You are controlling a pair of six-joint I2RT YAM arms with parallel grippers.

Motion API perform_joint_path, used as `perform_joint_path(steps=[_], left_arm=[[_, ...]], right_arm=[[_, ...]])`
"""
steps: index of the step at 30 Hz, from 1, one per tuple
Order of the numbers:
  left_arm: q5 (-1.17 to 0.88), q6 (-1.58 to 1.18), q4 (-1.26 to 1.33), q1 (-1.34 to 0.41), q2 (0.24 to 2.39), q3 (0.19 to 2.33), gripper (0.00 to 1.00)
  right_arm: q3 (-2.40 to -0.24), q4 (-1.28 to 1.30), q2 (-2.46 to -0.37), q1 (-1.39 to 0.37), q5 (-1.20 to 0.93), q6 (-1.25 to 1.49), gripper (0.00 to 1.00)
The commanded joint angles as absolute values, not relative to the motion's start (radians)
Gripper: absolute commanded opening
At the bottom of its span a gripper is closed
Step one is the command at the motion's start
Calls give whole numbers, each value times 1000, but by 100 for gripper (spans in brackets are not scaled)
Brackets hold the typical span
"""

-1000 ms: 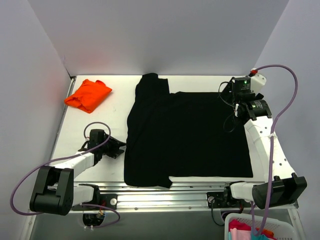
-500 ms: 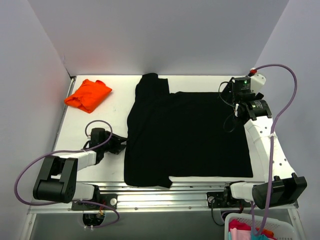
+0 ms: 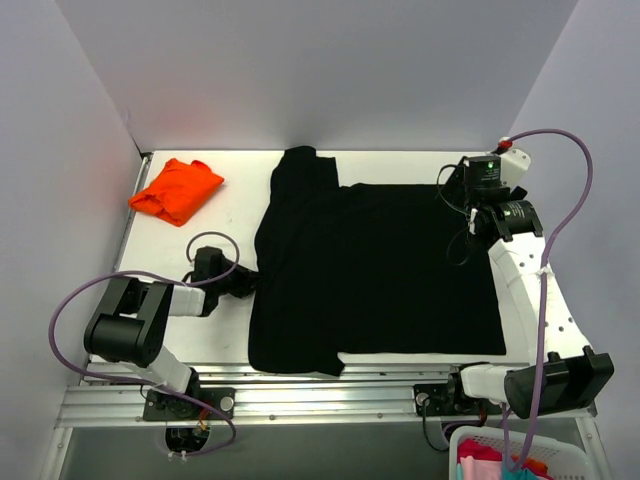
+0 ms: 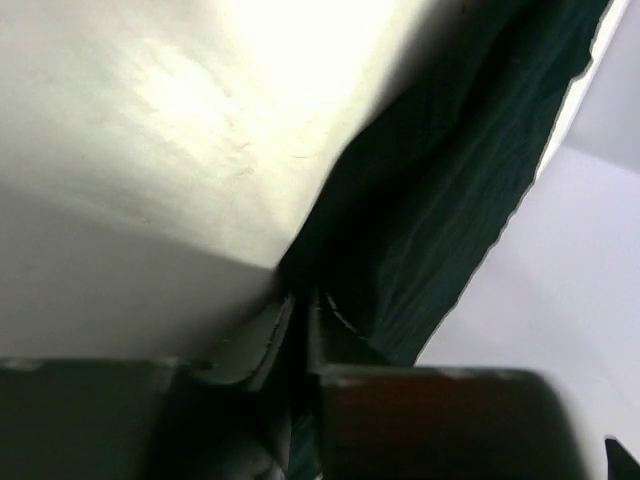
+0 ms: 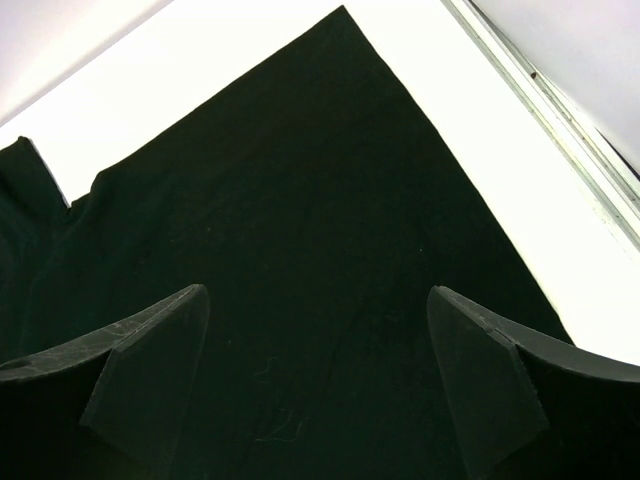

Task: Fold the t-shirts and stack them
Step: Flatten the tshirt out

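The black t-shirt (image 3: 380, 270) lies spread flat over the middle of the white table (image 3: 225, 220), one sleeve folded up at its top left. The orange t-shirt (image 3: 178, 190) sits folded at the far left corner. My left gripper (image 3: 247, 283) lies low at the black shirt's left edge. In the left wrist view its jaws (image 4: 300, 300) are pinched together with the dark cloth edge (image 4: 430, 190) running between them. My right gripper (image 3: 468, 203) hovers over the shirt's far right part. The right wrist view shows it open (image 5: 318, 300), with nothing between its fingers above the black cloth (image 5: 300, 200).
A white basket (image 3: 520, 455) with colourful clothes stands below the table's near right corner. Grey walls close in the table at the back and both sides. A metal rail (image 3: 330, 385) runs along the near edge.
My left gripper has slid right along the table to the black shirt's left edge, and its jaws have closed in on the cloth. The right arm has not moved.
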State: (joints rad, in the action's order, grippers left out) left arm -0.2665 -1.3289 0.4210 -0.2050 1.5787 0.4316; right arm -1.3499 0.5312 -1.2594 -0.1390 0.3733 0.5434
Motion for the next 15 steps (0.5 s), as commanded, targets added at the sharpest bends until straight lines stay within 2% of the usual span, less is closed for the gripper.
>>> perform_joint_path(steps=[1,4,11,15], left_arm=[[-235,-1295,347,-213,1637,451,9],[-221,-1270,257,-213,1608,491,2],[-118,-1122,-105,-135,1407,630,2],[-69,-1025,-274,-77,1370,744,2]], right_arm=[[-1341,546,-1224,-144,405,526,86],[-1341,549,-1220,-144,408,523,86],[-1324,540,-1201,-143,407,526,86],[-1312,534,-1195,-143,400,532,87]])
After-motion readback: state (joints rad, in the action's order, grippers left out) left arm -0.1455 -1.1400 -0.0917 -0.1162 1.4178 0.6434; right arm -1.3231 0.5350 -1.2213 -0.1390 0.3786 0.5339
